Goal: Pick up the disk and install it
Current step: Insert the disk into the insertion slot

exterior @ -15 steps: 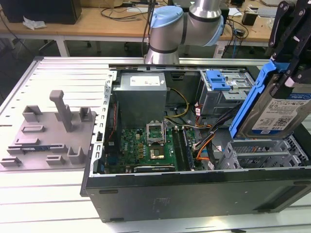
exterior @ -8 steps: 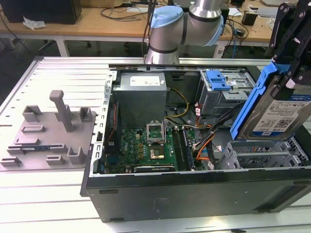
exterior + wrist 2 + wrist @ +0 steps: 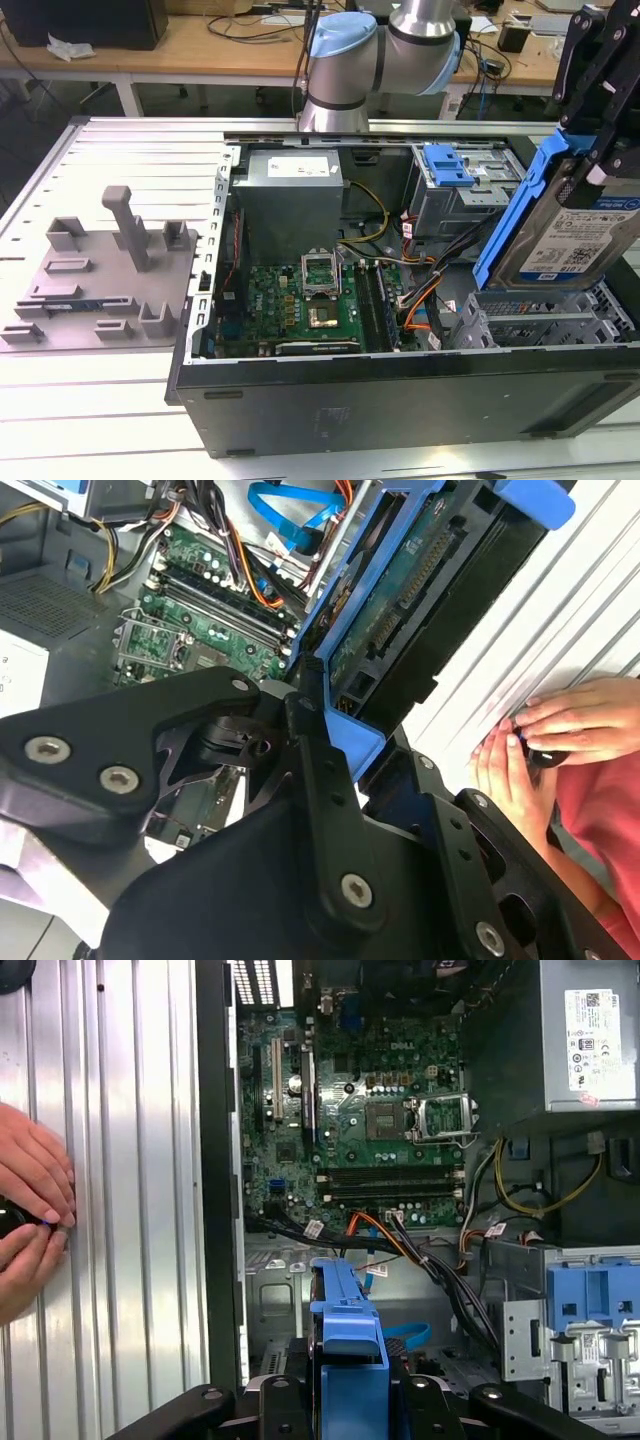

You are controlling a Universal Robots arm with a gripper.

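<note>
In the exterior view, the disk (image 3: 578, 238), a silver-grey drive with a white-and-blue label in a bright blue carrier, hangs tilted over the exterior view's right end of the open computer case (image 3: 400, 390). My gripper (image 3: 597, 160) is shut on its upper edge. Just below the disk sits an empty grey metal drive bay (image 3: 545, 318). In the second wrist view the disk (image 3: 415, 600) shows its circuit-board side, clamped between the black fingers (image 3: 310, 770). The first wrist view has the blue carrier (image 3: 347, 1345) edge-on between the gripper's links (image 3: 345, 1405).
A grey drive cage with a fixed blue tab (image 3: 447, 165) stands at the case's back. Motherboard (image 3: 300, 300), power supply (image 3: 290, 195) and loose cables (image 3: 420, 290) fill the case. A person's hands (image 3: 30, 1210) rest on the ribbed table beside it. A grey fixture plate (image 3: 100, 275) lies at the exterior view's left.
</note>
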